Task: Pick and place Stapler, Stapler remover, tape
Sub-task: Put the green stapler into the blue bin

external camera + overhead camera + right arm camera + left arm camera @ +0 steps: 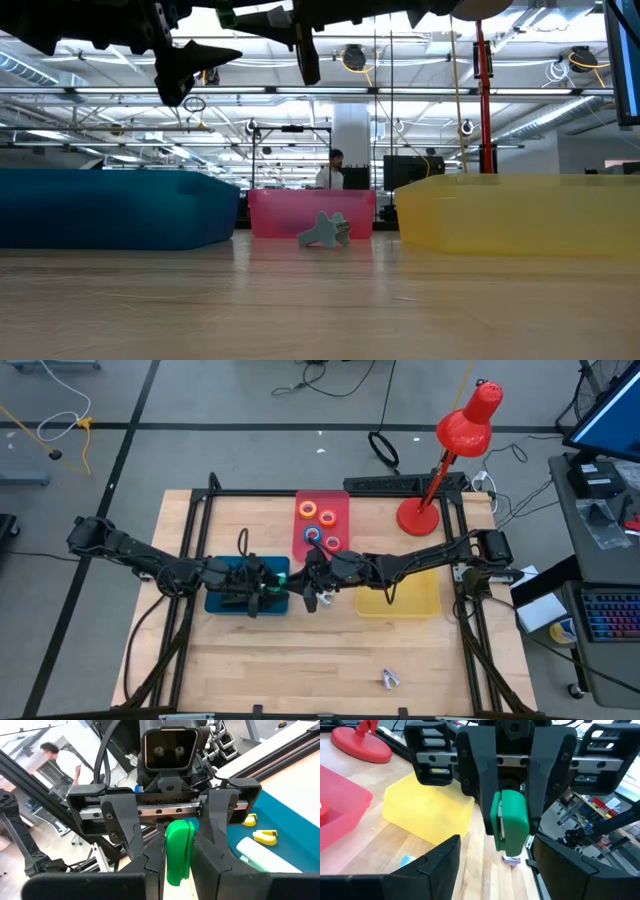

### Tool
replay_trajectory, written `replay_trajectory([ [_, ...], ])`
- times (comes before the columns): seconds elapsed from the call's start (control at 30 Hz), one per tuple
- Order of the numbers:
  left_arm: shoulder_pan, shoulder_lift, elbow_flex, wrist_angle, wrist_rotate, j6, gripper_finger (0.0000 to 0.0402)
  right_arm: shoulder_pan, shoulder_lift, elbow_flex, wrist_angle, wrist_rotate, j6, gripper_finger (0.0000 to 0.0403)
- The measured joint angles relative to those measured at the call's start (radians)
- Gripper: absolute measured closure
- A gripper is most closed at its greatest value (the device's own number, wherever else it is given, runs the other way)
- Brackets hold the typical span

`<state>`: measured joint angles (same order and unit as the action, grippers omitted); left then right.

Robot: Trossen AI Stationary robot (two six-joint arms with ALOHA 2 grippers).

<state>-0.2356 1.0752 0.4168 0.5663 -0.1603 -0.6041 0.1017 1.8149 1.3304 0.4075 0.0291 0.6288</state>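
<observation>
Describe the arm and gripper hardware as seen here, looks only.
Both arms are dark, jointed links with black cables along them. Left gripper and right gripper: black angular fingers on a silver rail with a toothed rack; a squarish black housing with two screws tops the left one.

- Three trays on table [300,660]: left tray [225,603], middle tray [320,525] set farther back, right tray [400,598].
- Tape rolls [318,525] in middle tray.
- Lamp [440,460] at table's back right, behind right tray.
- Small tool [389,679] alone near front edge.
- Grippers meet between left and right trays.
</observation>
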Motion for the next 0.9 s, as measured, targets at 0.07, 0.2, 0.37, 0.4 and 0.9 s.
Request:
replay_trajectory([
  [0.07,0.0,0.0,0.0,0.007,-0.008,0.001,0.0151,0.0,0.0,0.0,0.007,-0.001,0.0,0.0349],
  [0.2,0.007,0.0,0.0,0.011,-0.013,0.0,0.0166,0.0,0.0,0.0,0.007,-0.002,0.0,0.0349],
  [0.37,0.026,0.0,0.0,0.03,0.02,0.0,0.021,0.0,0.0,0.0,0.008,-0.002,0.0,0.0349],
  [0.4,0.03,0.0,0.0,0.035,0.029,0.001,0.0219,0.0,-0.001,0.0,0.009,-0.002,0.0,0.0349],
  [0.9,0.065,0.0,-0.001,0.06,0.118,0.011,0.0353,0.002,-0.002,0.001,0.002,-0.003,-0.01,0.0342],
])
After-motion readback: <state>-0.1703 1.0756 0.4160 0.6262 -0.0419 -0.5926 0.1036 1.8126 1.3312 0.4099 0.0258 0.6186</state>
